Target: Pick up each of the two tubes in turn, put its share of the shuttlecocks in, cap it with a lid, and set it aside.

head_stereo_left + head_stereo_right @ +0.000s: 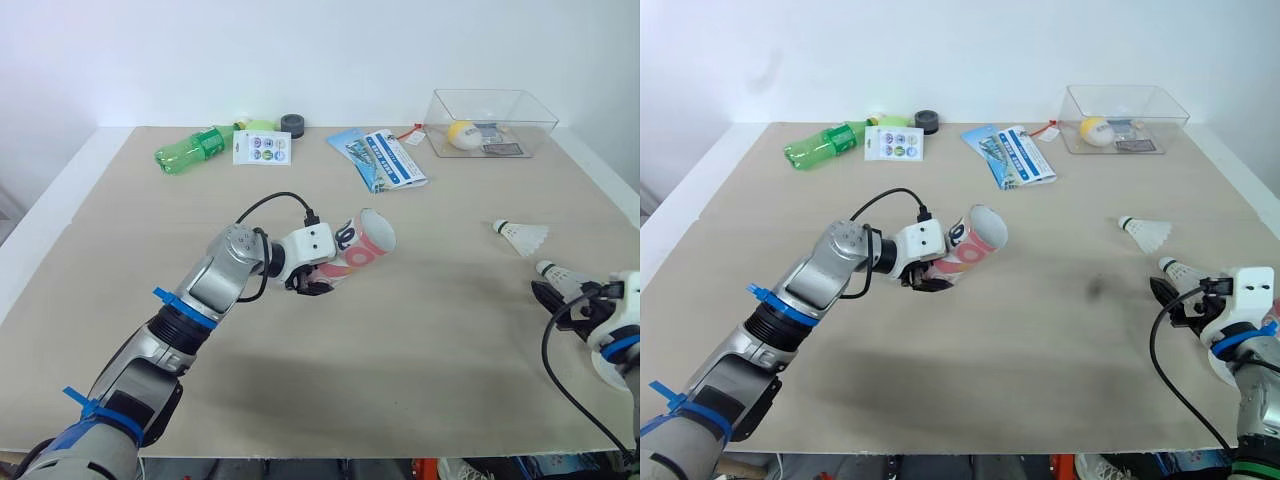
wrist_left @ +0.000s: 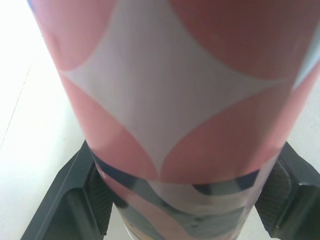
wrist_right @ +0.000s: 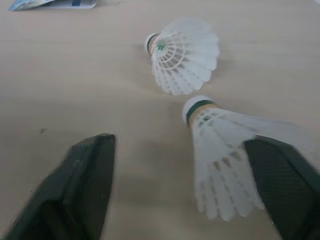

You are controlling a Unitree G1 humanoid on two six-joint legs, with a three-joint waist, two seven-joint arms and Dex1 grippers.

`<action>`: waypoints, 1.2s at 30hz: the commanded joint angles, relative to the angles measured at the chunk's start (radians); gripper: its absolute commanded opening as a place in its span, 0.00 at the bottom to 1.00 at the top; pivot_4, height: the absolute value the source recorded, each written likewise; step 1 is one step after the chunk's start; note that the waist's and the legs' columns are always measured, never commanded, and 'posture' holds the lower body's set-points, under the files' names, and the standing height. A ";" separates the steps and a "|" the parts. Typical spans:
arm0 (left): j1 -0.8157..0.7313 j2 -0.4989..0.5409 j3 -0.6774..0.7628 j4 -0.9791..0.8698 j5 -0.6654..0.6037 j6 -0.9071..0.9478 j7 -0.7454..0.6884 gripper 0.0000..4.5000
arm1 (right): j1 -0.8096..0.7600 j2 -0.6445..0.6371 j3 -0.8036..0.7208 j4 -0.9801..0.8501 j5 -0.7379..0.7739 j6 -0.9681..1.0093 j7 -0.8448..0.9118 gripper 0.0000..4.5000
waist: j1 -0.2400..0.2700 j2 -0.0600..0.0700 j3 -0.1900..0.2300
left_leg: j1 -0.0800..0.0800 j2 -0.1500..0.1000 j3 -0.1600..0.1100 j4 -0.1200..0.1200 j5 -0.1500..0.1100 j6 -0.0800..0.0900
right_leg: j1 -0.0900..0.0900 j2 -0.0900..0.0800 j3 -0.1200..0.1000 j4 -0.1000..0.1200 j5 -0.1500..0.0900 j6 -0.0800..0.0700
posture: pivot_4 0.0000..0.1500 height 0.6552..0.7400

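Left gripper [image 1: 312,284] pinches the pink tube [image 1: 368,246], tilted over the middle of the table [image 1: 400,380]; nothing loaded yet, I judge. Rightward, a far shuttlecock [image 3: 182,55] lies free; a near shuttlecock [image 3: 220,150] sits ungripped between the spread jaws of the right gripper [image 3: 179,140]. Filling, capping and setting aside remain.

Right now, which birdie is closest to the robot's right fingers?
The shuttlecock lying between the open right fingers; the other shuttlecock rests farther off on the table.

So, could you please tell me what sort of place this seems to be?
Probably a robotics test bench in a lab: a plain covered table against a bare white wall, with props like a green bottle and a clear plastic box.
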 commanded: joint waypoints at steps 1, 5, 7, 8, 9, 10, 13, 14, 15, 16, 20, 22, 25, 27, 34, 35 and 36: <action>0.008 -0.007 -0.026 -0.022 -0.007 0.001 -0.004 0.68 | -0.021 -0.011 -0.003 0.002 -0.007 -0.028 -0.014 0.44 | 0.000 0.000 0.000 | 0.000 0.000 0.000 0.000 0.000 0.000 | 0.000 0.000 0.000 0.000 0.000 0.000 | 1.00 1.00; 0.008 -0.002 -0.025 -0.021 -0.007 0.001 -0.004 0.68 | -0.025 -0.009 0.002 0.021 -0.019 -0.042 -0.017 0.02 | 0.000 0.000 0.000 | 0.000 0.000 0.000 0.000 0.000 0.000 | 0.000 0.000 0.000 0.000 0.000 0.001 | 1.00 1.00; 0.008 -0.001 -0.025 -0.019 -0.007 -0.001 -0.004 0.68 | -0.026 -0.008 0.003 0.025 -0.021 -0.049 -0.017 0.01 | 0.000 0.000 0.000 | 0.000 0.000 0.000 0.000 0.000 0.000 | 0.000 0.000 0.000 0.000 0.000 0.001 | 1.00 1.00; 0.008 0.000 -0.025 -0.018 -0.006 -0.002 -0.005 0.68 | -0.025 -0.012 0.007 0.024 -0.028 -0.062 -0.014 0.01 | 0.000 0.000 0.000 | 0.000 0.000 0.000 0.000 0.000 0.000 | 0.000 0.000 0.000 0.000 0.000 0.001 | 1.00 1.00; 0.007 0.000 -0.026 -0.016 -0.006 -0.003 -0.005 0.68 | -0.020 -0.016 0.014 0.017 -0.036 -0.073 -0.007 0.01 | -0.001 0.000 0.000 | 0.000 0.000 0.000 0.000 0.000 0.000 | 0.000 0.000 0.000 0.000 0.000 0.001 | 1.00 1.00; 0.006 -0.001 -0.027 -0.013 -0.007 -0.004 -0.006 0.68 | -0.012 -0.024 0.022 0.001 -0.048 -0.084 -0.001 0.01 | -0.001 0.000 0.000 | 0.000 0.000 0.000 0.000 0.000 0.000 | 0.000 0.000 0.000 0.000 0.000 0.001 | 1.00 1.00; 0.002 -0.003 -0.029 -0.002 -0.006 -0.013 -0.008 0.68 | 0.007 -0.054 0.029 -0.084 -0.060 -0.090 0.012 0.01 | 0.000 0.000 0.000 | 0.000 0.000 0.000 0.000 0.000 0.000 | 0.000 0.000 0.000 0.000 0.000 0.001 | 1.00 1.00; 0.001 -0.003 -0.030 0.001 -0.006 -0.015 -0.009 0.68 | 0.011 -0.060 0.027 -0.110 -0.058 -0.086 0.018 0.01 | 0.000 0.001 0.000 | 0.000 0.000 0.000 0.000 0.000 0.000 | 0.000 0.000 0.000 0.000 0.000 0.001 | 1.00 1.00; 0.001 -0.003 -0.030 0.005 -0.006 -0.019 -0.010 0.68 | 0.018 -0.074 0.027 -0.151 -0.062 -0.084 0.025 0.01 | 0.000 0.001 0.000 | 0.000 0.000 0.000 0.000 0.000 0.000 | 0.000 0.000 0.000 0.000 0.000 0.001 | 1.00 1.00; -0.002 -0.002 -0.031 0.014 -0.005 -0.026 -0.012 0.68 | 0.023 -0.094 0.028 -0.205 -0.058 -0.067 0.038 0.01 | -0.001 0.001 0.000 | 0.000 0.000 0.000 0.000 0.000 0.000 | 0.000 -0.001 0.000 0.000 0.000 0.001 | 1.00 1.00; -0.011 0.000 -0.030 0.050 -0.005 -0.050 -0.022 0.68 | 0.018 -0.216 0.037 -0.402 -0.043 0.042 0.092 0.01 | 0.000 0.001 0.000 | 0.000 0.000 0.000 0.000 0.000 0.000 | 0.000 0.000 0.000 0.000 0.000 0.001 | 1.00 1.00; -0.020 -0.005 -0.026 0.078 -0.009 -0.061 -0.026 0.68 | -0.037 -0.298 0.064 -0.509 0.001 0.096 0.152 0.01 | 0.000 -0.002 0.000 | 0.000 -0.001 0.000 0.001 0.000 0.000 | 0.000 0.000 0.000 0.000 -0.001 -0.001 | 1.00 1.00; -0.033 -0.021 -0.013 0.112 -0.023 -0.065 -0.031 0.68 | -0.188 -0.338 0.146 -0.624 0.088 0.121 0.216 0.01 | -0.004 0.000 0.000 | 0.001 -0.001 0.001 0.002 0.000 0.000 | 0.001 -0.001 0.001 0.000 -0.001 -0.002 | 1.00 1.00; -0.039 -0.032 -0.004 0.128 -0.033 -0.063 -0.035 0.68 | -0.259 -0.335 0.221 -0.659 0.092 0.101 0.260 0.01 | -0.001 -0.001 0.000 | 0.001 0.000 0.000 0.002 0.000 0.000 | 0.001 0.000 0.001 0.000 -0.001 -0.002 | 1.00 1.00; -0.053 -0.037 0.003 0.143 -0.040 -0.062 -0.046 0.68 | -0.431 -0.337 0.422 -0.633 0.040 -0.003 0.441 0.01 | 0.007 -0.003 0.000 | -0.008 -0.001 -0.001 0.002 0.001 0.000 | 0.001 -0.001 -0.001 -0.009 0.001 0.002 | 1.00 1.00; -0.055 -0.036 0.006 0.143 -0.042 -0.063 -0.046 0.68 | -0.444 -0.336 0.434 -0.618 0.034 -0.015 0.462 0.01 | 0.009 -0.003 0.000 | -0.008 -0.001 -0.001 0.002 0.000 0.000 | 0.001 -0.001 -0.001 -0.011 0.002 0.005 | 1.00 1.00; -0.057 -0.035 0.008 0.139 -0.042 -0.064 -0.045 0.68 | -0.455 -0.333 0.445 -0.603 0.030 -0.032 0.484 0.01 | 0.010 -0.003 0.000 | -0.009 -0.001 -0.001 0.002 0.000 0.000 | 0.001 -0.002 -0.001 -0.013 0.002 0.005 | 1.00 1.00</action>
